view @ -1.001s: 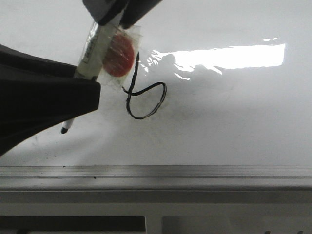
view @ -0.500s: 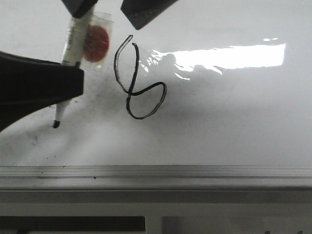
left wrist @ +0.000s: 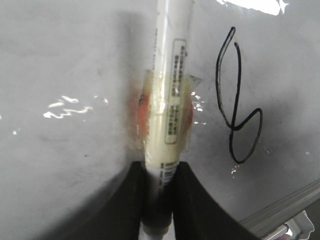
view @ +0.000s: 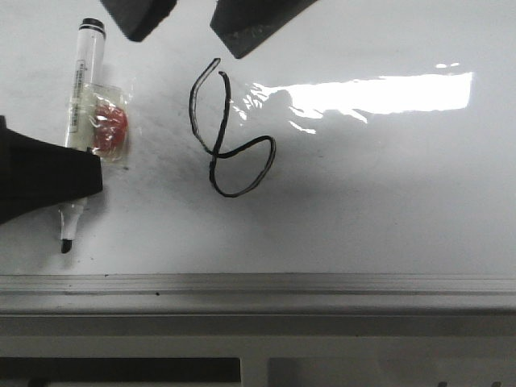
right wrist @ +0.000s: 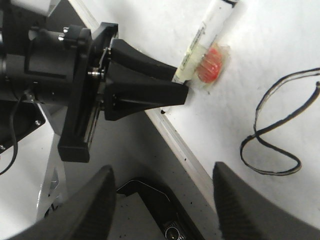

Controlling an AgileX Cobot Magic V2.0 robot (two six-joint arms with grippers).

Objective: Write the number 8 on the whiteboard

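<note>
The number 8 (view: 214, 153) is a thin black lopsided figure on the glossy whiteboard (view: 387, 201); it also shows in the left wrist view (left wrist: 233, 127) and the right wrist view (right wrist: 257, 132). My left gripper (view: 90, 176) is shut on a white marker (view: 85, 89) with a red disc (view: 110, 129) taped to it, left of the 8. The marker's black tip (view: 66, 244) points toward the board's near edge; contact with the board is unclear. The left wrist view shows the jaws (left wrist: 160, 172) clamping the marker barrel (left wrist: 170, 75). My right gripper (view: 193, 20) is open and empty above the board's far side.
A grey metal frame edge (view: 322, 282) runs along the board's near side. A bright glare patch (view: 387, 93) lies right of the 8. In the right wrist view, the left arm's black body (right wrist: 75, 85) and a dark recess (right wrist: 165, 215) sit beyond the frame.
My left gripper has carried the marker leftward, away from the 8, and laid it flatter. The 8's upper loop, hidden before, now shows fully. The right gripper's fingers stayed at the top.
</note>
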